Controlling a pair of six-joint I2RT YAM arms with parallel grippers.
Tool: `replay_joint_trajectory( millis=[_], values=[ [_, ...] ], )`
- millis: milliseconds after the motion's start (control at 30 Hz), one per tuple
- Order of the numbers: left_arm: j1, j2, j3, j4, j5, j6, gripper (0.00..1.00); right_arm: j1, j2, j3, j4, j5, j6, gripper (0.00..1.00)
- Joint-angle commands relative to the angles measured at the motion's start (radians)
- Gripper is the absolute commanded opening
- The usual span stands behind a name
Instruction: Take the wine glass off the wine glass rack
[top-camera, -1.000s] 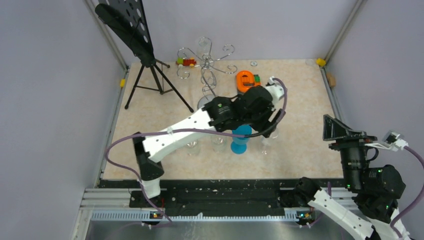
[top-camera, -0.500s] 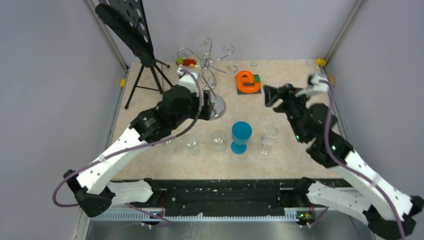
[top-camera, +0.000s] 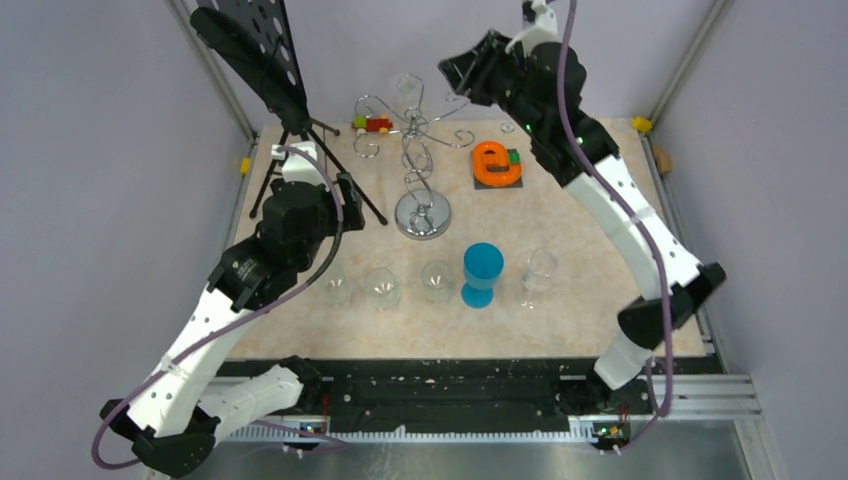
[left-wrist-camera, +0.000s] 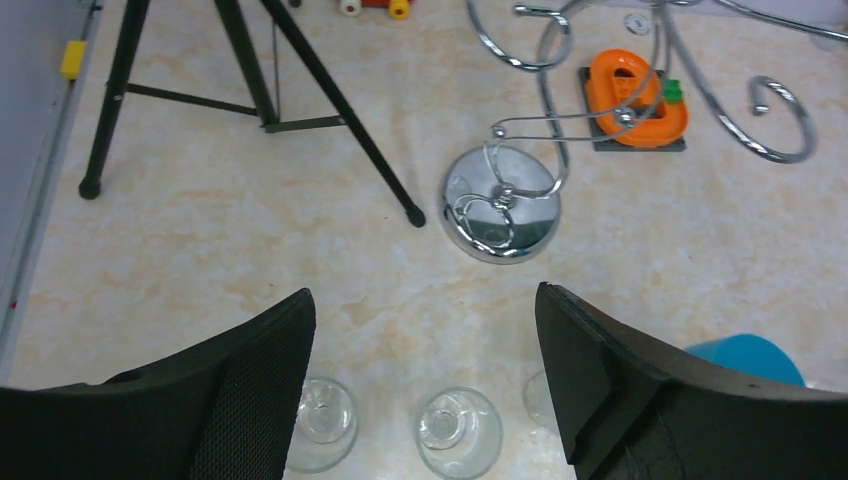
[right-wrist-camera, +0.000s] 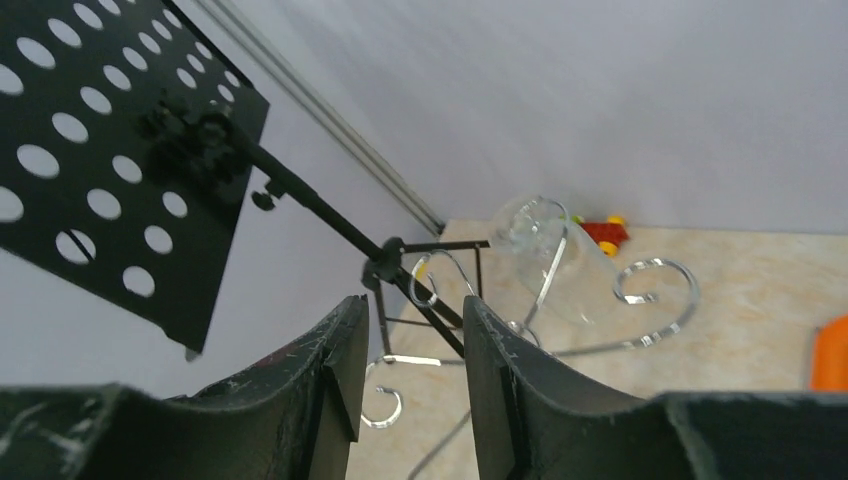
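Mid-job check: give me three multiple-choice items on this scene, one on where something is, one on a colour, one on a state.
1. Where is the wine glass to be taken?
A. hanging on the wine glass rack
B. standing in the front row
C. lying on its side

2. What colour is the goblet in the front row?
A. red
B. blue
C. green

3. How is the left pincer?
A. shut on a glass
B. shut on nothing
C. open, holding nothing

Answers:
1 A: the right wrist view shows the wine glass hung among the curled hook arms of the wine glass rack.
2 B: the goblet is plainly blue.
3 C: in the left wrist view, the fingers of the left pincer stand wide apart with nothing between them.
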Motion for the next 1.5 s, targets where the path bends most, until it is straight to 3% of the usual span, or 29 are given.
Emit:
replay_joint_trajectory(
  millis=[0, 167, 300, 500, 1000, 1333, 1467],
  values=[
    [0.081, -0.020, -0.029, -0.019, 0.022, -0.007, 0.84, -0.058, 0.191, 0.269, -0.096, -0.169, 0.118, 0.40],
    [0.162, -0.037, -0.079, -0.002, 0.110, -0.022, 0.84, -0.090, 0.395, 0.469, -0.139, -0.214, 0.223, 0.32],
    [0.187, -0.048, -0.116, 0.018, 0.140, -0.032, 0.84, -0.089, 0.418, 0.389, -0.028, -0.202, 0.300, 0.30],
    [0.199, -0.062, -0.142, 0.036, 0.149, -0.029, 0.83, -0.085, 0.481, 0.398, 0.010, -0.170, 0.352, 0.32],
    [0.203, -0.081, -0.168, 0.048, 0.101, -0.033, 0.84, -0.003, 0.580, 0.477, -0.040, 0.085, 0.315, 0.31],
    [0.204, -0.086, -0.175, 0.054, 0.099, -0.029, 0.84, 0.008, 0.572, 0.379, 0.094, 0.151, 0.348, 0.26],
    [0.205, -0.087, -0.177, 0.056, 0.099, -0.028, 0.84, 0.009, 0.573, 0.374, 0.126, 0.175, 0.347, 0.14]
  ],
)
